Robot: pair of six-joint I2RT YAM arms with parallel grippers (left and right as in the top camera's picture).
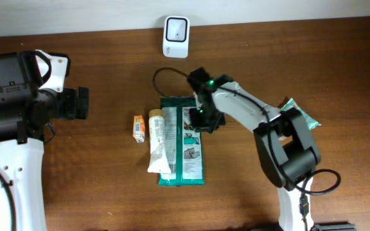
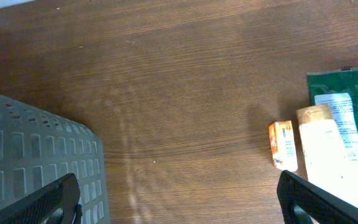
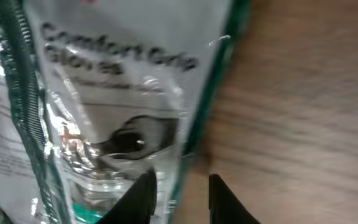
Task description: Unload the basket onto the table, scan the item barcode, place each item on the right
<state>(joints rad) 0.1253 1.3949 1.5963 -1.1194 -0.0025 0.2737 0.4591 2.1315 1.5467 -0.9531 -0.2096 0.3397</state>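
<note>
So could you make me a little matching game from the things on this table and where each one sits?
1 white scanner
2 orange box
3 cream tube
4 green packet

A lying along the packet's left side
B under the right pincer
C alone, apart from the rest
D just left of the tube

Pairs: 1-C, 2-D, 3-A, 4-B

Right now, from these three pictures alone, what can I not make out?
Barcode of the flat green plastic glove packet: overhead the print is too small; the right wrist view is blurred.
The second green packet: overhead, the black right arm covers most of it.
The grey slotted plastic basket: left wrist view, cut off by the left and bottom edges.
Print on the small orange carton: too small in both views.
</note>
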